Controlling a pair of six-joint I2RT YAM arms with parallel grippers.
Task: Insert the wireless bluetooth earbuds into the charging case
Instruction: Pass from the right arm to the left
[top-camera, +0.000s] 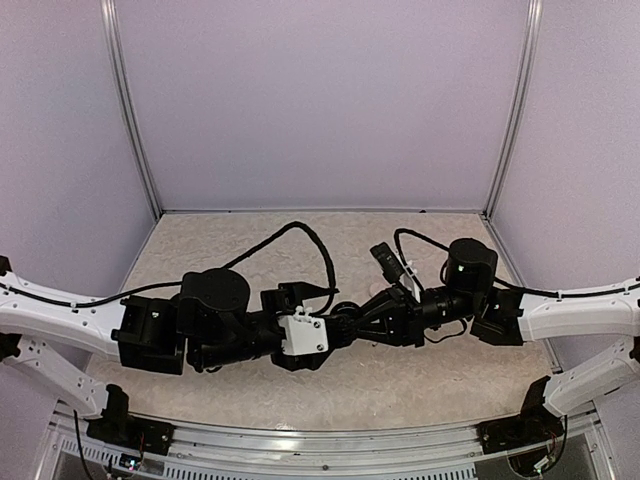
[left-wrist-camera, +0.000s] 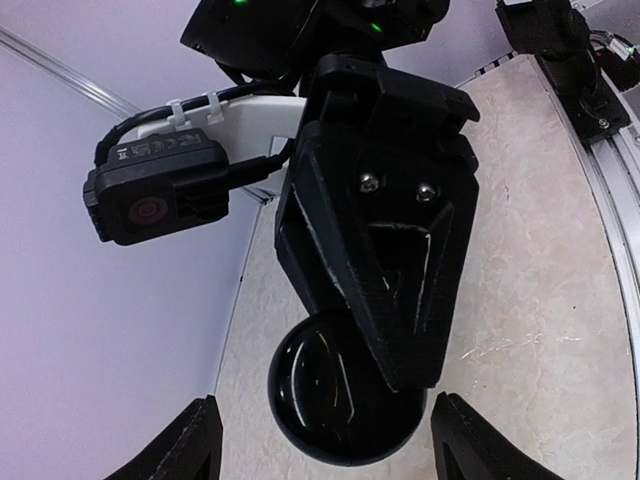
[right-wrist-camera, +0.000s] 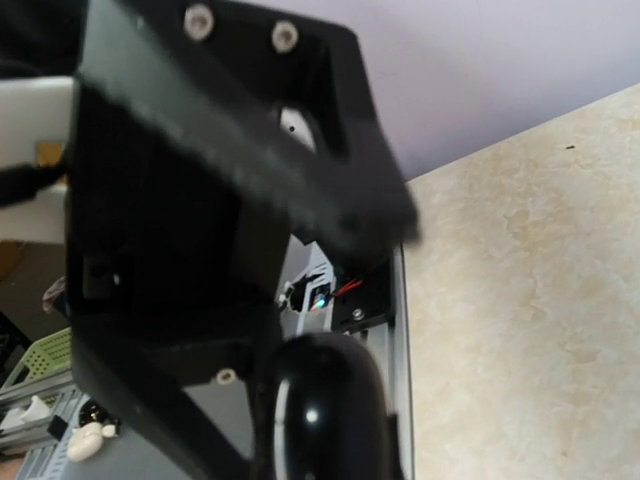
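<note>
One big beige marbled table fills the floor between the pale purple walls, and both arms reach in over its middle so their tips meet nose to nose. The left arm comes in from the left side and the right arm from the right. The left gripper is spread wide. Its fingers sit at the two bottom corners of its own wrist view, with clear gaps either side of what's between them. The right gripper points sideways into that gap. It's pinched nearly closed on the charging case, a glossy black round puck hanging at its tip. The case is up off the table and, as far as I can tell, not touching the left fingers. The right wrist view is mostly a blurry black gripper body up close, with that same shiny puck at the bottom edge. The earbuds, honestly, can't be made out in any view.
</note>
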